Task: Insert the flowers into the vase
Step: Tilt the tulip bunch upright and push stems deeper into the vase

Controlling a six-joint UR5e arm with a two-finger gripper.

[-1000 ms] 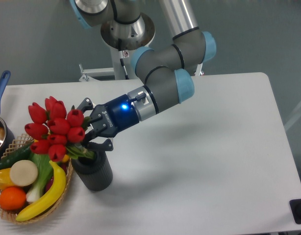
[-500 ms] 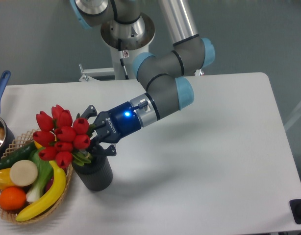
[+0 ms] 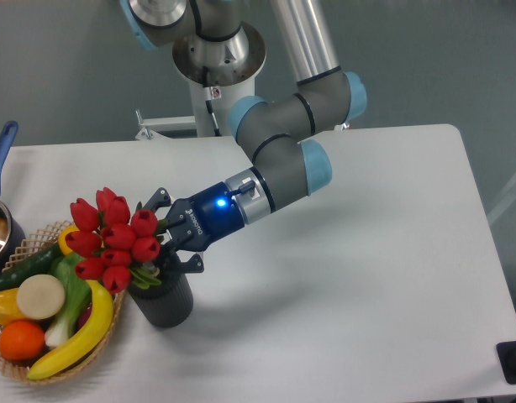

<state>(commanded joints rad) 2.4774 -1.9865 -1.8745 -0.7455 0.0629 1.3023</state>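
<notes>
At far left of the worktop [image 3: 342,277], wicker basket [image 3: 23,363] of fruit. Beside it, flowers [image 3: 113,241] tilted left, stems in the vase [image 3: 162,302] mouth. Rightward, hand [image 3: 161,243] pinching the stems.

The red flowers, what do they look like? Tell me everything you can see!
The flowers are a tight bunch of about nine shiny red tulip buds with green leaves underneath, plastic-looking. The bunch leans left, toward the wicker basket. Its stems point down into the mouth of the dark ribbed vase. The robot's claw is at the stems, closed on them as far as one can see.
</notes>
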